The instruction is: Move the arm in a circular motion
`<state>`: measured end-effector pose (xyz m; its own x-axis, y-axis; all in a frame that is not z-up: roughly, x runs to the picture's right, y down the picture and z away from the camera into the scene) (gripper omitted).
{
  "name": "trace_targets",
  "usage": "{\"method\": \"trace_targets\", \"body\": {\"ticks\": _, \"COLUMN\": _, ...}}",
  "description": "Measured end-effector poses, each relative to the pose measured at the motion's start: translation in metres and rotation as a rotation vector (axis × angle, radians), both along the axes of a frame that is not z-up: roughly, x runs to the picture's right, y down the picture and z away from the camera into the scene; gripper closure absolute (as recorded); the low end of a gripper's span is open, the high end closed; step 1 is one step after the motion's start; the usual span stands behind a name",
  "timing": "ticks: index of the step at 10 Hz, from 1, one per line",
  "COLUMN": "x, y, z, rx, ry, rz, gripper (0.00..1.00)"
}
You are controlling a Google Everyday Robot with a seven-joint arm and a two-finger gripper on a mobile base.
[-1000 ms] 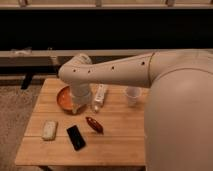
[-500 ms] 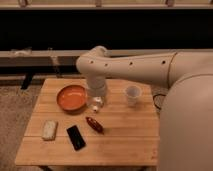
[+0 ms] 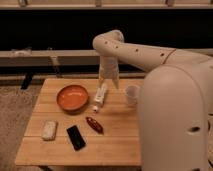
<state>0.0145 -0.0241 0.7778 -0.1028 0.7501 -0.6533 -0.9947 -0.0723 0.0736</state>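
The cream-white arm [image 3: 150, 55] comes in from the right, with a very large rounded segment [image 3: 175, 120] filling the right side of the camera view. Its bulbous joint [image 3: 112, 41] stands high behind the table, and the narrower wrist hangs down from it. The gripper [image 3: 108, 81] is at the wrist's lower end, over the far middle of the wooden table [image 3: 115, 145], well above the top end of a lying white bottle [image 3: 101, 94]. Nothing shows in the gripper.
On the table are an orange bowl [image 3: 72, 97], a white cup [image 3: 132, 94] partly behind the arm, a dark red oblong object [image 3: 94, 124], a black phone [image 3: 76, 137] and a pale sponge-like block [image 3: 49, 130]. A dark wall and a rail run behind.
The arm's joint has swung from over the bowl to the right and up. The bowl is now uncovered, and the wrist hangs above the bottle.
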Motion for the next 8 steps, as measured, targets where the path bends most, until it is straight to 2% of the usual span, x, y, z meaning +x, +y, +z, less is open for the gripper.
{"method": "trace_targets", "body": {"ticks": 2, "x": -0.028, "y": -0.020, "z": 0.025, "rx": -0.009, "ry": -0.021, "rz": -0.030, "gripper": 0.35}}
{"method": "trace_targets", "body": {"ticks": 4, "x": -0.083, "y": -0.030, "z": 0.041, "rx": -0.015, "ry": -0.066, "rz": -0.076, "gripper": 0.35}}
{"method": "trace_targets", "body": {"ticks": 7, "x": -0.153, "y": -0.029, "z": 0.051, "rx": -0.024, "ry": -0.147, "rz": -0.155, "gripper": 0.35}}
{"method": "trace_targets", "body": {"ticks": 8, "x": -0.190, "y": -0.020, "z": 0.050, "rx": -0.030, "ry": -0.198, "rz": -0.206, "gripper": 0.35}}
